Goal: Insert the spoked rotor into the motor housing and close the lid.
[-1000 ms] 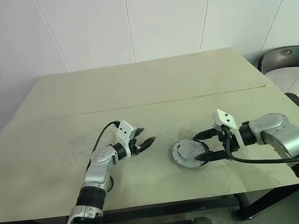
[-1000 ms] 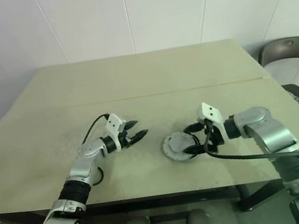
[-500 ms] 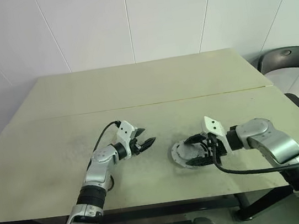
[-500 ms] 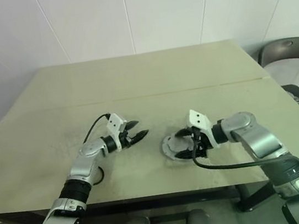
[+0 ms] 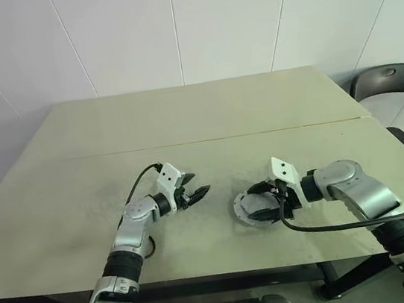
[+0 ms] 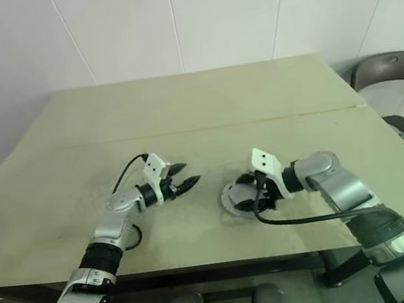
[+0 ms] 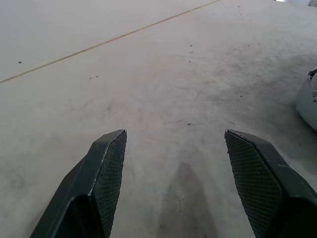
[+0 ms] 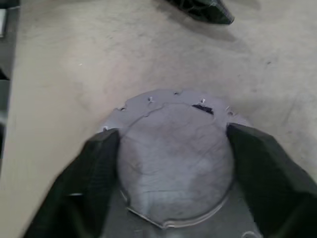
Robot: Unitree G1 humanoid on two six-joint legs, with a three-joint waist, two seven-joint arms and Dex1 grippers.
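We take the motor housing (image 5: 254, 208) as our landmark: a flat, round, silver-grey piece lying on the table (image 5: 197, 114) near its front edge, a little right of the middle.

Well to the left of the housing, our left gripper (image 5: 199, 193) hovers just above the tabletop, pointing toward the housing but clearly apart from it. Its two black fingers (image 7: 106, 173) stand wide, with bare table between them and nothing held. In the left wrist view, a pale rounded edge sits off to one side; we cannot tell what it is.

At the housing itself, our right gripper (image 5: 266, 201) reaches in from the right side. In the right wrist view, its fingers (image 8: 94, 173) flank a smooth, domed grey cover (image 8: 173, 153) that sits on the housing's wider flange, one finger at each side of the dome. The fingers stand wide and lie right against the dome's edges, but we cannot tell whether they actually press on it. The flange shows small screw holes around its rim. No windings or spokes are visible beneath the cover.

Far to the right of the housing, beyond the table's edge, stands a dark chair (image 5: 392, 83).
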